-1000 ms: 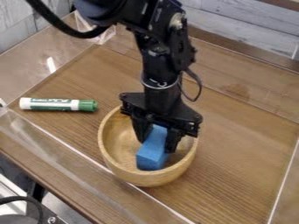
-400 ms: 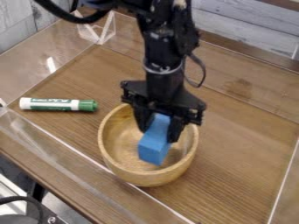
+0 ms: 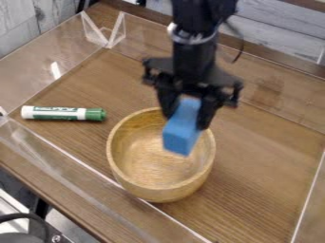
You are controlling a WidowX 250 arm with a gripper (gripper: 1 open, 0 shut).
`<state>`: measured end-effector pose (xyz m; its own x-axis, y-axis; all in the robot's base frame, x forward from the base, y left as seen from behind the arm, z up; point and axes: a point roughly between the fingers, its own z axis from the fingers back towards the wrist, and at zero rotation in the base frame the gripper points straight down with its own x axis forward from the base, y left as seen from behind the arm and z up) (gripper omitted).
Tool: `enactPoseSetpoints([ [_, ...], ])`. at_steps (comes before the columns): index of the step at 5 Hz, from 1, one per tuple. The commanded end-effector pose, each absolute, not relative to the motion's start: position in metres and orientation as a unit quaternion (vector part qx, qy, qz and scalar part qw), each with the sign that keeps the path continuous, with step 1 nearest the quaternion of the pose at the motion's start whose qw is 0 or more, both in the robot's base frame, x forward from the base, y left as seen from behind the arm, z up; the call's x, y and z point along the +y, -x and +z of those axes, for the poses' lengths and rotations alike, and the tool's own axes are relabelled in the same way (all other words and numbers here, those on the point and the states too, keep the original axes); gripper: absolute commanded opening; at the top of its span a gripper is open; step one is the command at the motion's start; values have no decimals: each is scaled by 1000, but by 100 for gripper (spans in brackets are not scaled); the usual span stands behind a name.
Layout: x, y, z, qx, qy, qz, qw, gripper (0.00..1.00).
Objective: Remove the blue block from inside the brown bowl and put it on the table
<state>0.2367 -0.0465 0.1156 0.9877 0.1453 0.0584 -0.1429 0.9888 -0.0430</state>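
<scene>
Camera view: black gripper (image 3: 191, 101) clamps small bright-blue rectangular block (image 3: 183, 129), suspended above round light-brown wooden bowl (image 3: 131, 161) near glossy wood-grain tabletop's (image 3: 267, 152) front edge.

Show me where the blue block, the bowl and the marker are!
blue block (image 3: 183, 131), camera view, middle of its front face.
bowl (image 3: 132, 183), camera view, near left rim.
marker (image 3: 51, 113), camera view, white barrel.

Green-and-white marker (image 3: 63, 114) lying flat, left side
</scene>
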Motion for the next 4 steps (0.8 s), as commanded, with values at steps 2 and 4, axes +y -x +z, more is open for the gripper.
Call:
enactPoseSetpoints([
  [2,-91,-254,143,-77,43,38,995,0],
  [4,-122,-253,137,-86,49,19,995,0],
])
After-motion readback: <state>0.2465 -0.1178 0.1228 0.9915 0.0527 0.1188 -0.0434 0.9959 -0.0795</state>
